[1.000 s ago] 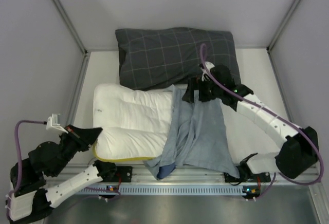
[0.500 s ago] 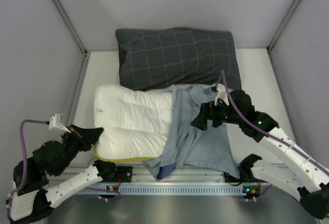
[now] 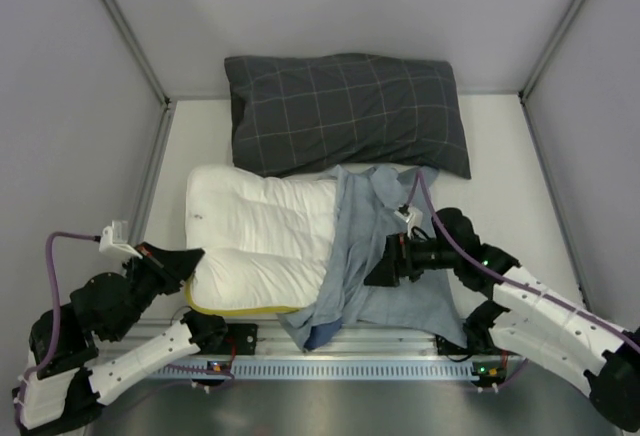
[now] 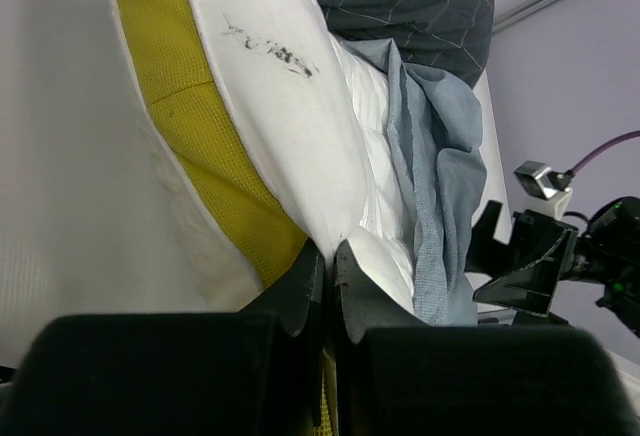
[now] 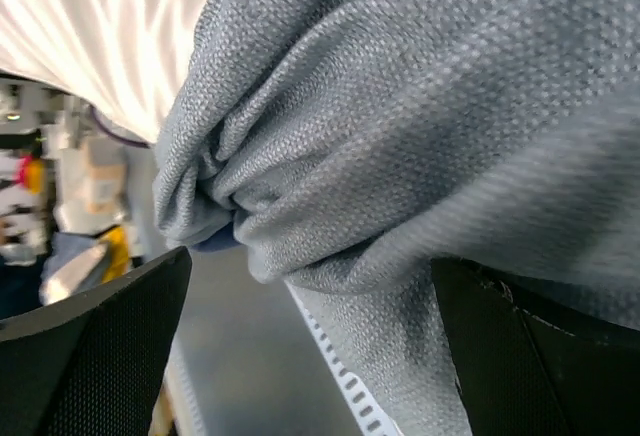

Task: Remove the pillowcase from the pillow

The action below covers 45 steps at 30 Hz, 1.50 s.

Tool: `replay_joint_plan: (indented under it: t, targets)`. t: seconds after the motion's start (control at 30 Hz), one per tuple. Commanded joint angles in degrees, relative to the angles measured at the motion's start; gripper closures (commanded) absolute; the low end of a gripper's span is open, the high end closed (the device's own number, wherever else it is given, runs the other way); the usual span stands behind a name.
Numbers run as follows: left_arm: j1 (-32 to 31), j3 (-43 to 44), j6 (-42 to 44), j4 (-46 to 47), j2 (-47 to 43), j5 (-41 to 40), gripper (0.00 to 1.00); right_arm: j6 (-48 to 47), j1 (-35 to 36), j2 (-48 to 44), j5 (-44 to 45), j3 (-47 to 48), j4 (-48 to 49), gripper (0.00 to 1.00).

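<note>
1. Nearest, on the left: gripping the left edge of the pillow (image 3: 255,226) with the left fingers (image 4: 327,271) pressed together, beside the yellow edging (image 4: 190,146). Apparently pinching a fold of the white cover, though the contact point is small in the wrist view. Reads as an anchor hold.
2. Near right: hovering low over the pillowcase (image 3: 405,306) with the right fingers (image 3: 382,264) spread wide. Bunched blue-grey cloth in the gap between them, nothing clamped yet.
3. Done so far, judging from above: drawn off most of the pillow, which is bare and white across its left and middle. Now heaped paler side out over the pillow's right end, with folds trailing down to the near edge of the surface (image 3: 500,156).
4. Left to do: impossible to say whether the pillow's right end sits inside the case or merely under it, since it is hidden by cloth. Likely needs a closed grip and a pull to the right, away from the held edge.
5. Farthest: the dark grey checked pillow (image 3: 340,106) at the back, with the case's far rim just at its near edge. Not part of the job.
</note>
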Motion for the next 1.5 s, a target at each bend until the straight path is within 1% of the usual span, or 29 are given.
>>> replay_joint_plan:
  t: [0.0, 0.03, 0.07, 0.1, 0.13, 0.17, 0.2, 0.23, 0.27, 0.3, 0.37, 0.4, 0.47, 0.5, 0.57, 0.63, 0.67, 0.77, 0.9, 1.0, 1.13, 1.23, 1.33, 1.47]
  targets:
    - [0.13, 0.01, -1.06, 5.75, 0.12, -1.12, 1.00, 15.25, 1.02, 2.57, -14.86, -8.81, 26.75, 0.01]
    - [0.13, -0.25, -1.23, 5.84, 0.21, -1.03, 1.00, 17.37, 1.37, 3.89, -15.05, -11.26, 30.03, 0.00]
    - [0.13, -0.43, -1.41, 5.75, 0.21, -1.03, 1.00, 15.74, 1.81, 4.25, -12.18, -10.94, 27.01, 0.01]
    - [0.22, -0.78, -1.85, 5.84, 0.12, -0.94, 1.00, 12.76, 3.56, 4.42, -8.58, -9.89, 22.29, 0.00]
    - [0.13, -0.95, -2.03, 5.75, 0.12, -0.85, 1.00, 6.56, 4.71, 4.34, -4.45, -6.23, 16.50, 0.00]
    - [0.13, -1.13, -2.29, 5.84, 0.12, -0.94, 1.00, 4.49, 5.94, 4.51, 3.16, -4.45, 8.35, 0.01]
    - [0.13, -1.48, -2.73, 5.93, 0.12, -0.94, 1.00, 2.82, 8.12, 4.60, 5.76, -3.13, 6.26, 0.01]
    - [0.13, -1.66, -2.90, 5.93, 0.47, -1.20, 1.00, 0.98, 8.84, 4.86, 7.96, -1.11, 4.42, 0.08]
    - [0.22, -1.74, -3.17, 5.84, 0.73, -1.29, 1.00, 0.78, 9.46, 5.04, 12.85, -0.31, 2.83, 0.14]
    - [0.22, -1.83, -3.52, 5.93, 1.00, -1.38, 1.00, 0.52, 10.33, 5.21, 14.99, 0.31, 0.90, 0.20]
    - [0.13, -1.83, -3.96, 6.02, 2.58, -1.55, 1.00, 0.43, 11.04, 5.74, 18.59, 0.93, 0.53, 0.38]
    - [0.13, -1.83, -4.57, 6.10, 3.10, -1.56, 1.00, 0.52, 11.74, 6.01, 19.75, 0.93, 0.53, 0.58]
    - [0.13, -2.01, -5.54, 6.28, 4.77, -1.56, 1.00, 0.69, 12.27, 6.97, 22.29, 1.19, 0.18, 0.76]
    - [0.22, -2.01, -5.98, 6.37, 5.21, -1.56, 1.00, 0.52, 12.71, 7.50, 22.92, 1.19, 0.18, 0.91]
    - [0.22, -1.40, -6.77, 6.45, 6.62, -1.64, 1.00, -0.53, 12.98, 8.90, 25.37, 1.28, -0.61, 1.00]
    - [0.22, -0.08, -6.60, 6.37, 7.85, -2.08, 1.00, -1.85, 13.07, 9.44, 27.13, 1.54, -2.10, 1.00]
    - [0.13, 2.01, -6.34, 6.37, 8.12, -2.34, 1.00, -2.20, 13.07, 9.26, 28.62, 1.63, -2.37, 1.00]
    - [0.13, 7.37, -4.76, 6.19, 8.99, -3.05, 1.00, -3.70, 13.07, 6.10, 32.04, 1.45, -3.86, 1.00]
    - [0.22, 11.78, -3.52, 5.84, 9.96, -2.35, 1.00, -2.39, 13.07, 0.83, 36.53, 2.41, -5.53, 1.00]
    - [0.13, 13.63, -3.87, 5.40, 9.88, -2.70, 1.00, -1.95, 13.07, -2.16, 37.60, 3.91, -6.59, 1.00]
    - [0.31, 20.47, -3.17, 5.40, 8.91, -3.57, 1.00, -1.07, 13.07, -5.59, 37.86, 4.36, -7.99, 1.00]
    - [0.83, 23.99, -2.56, 5.58, 7.33, -4.19, 1.00, -0.71, 12.98, -7.44, 38.74, 4.09, -9.22, 1.00]
    - [0.83, 26.02, -2.29, 5.40, 6.01, -4.89, 1.00, -0.54, 12.80, -8.49, 42.16, 3.83, -10.97, 1.00]
    - [0.83, 26.64, -1.85, 5.49, 5.04, -5.68, 1.00, 1.57, 12.45, -8.85, 43.84, 4.00, -12.65, 1.00]
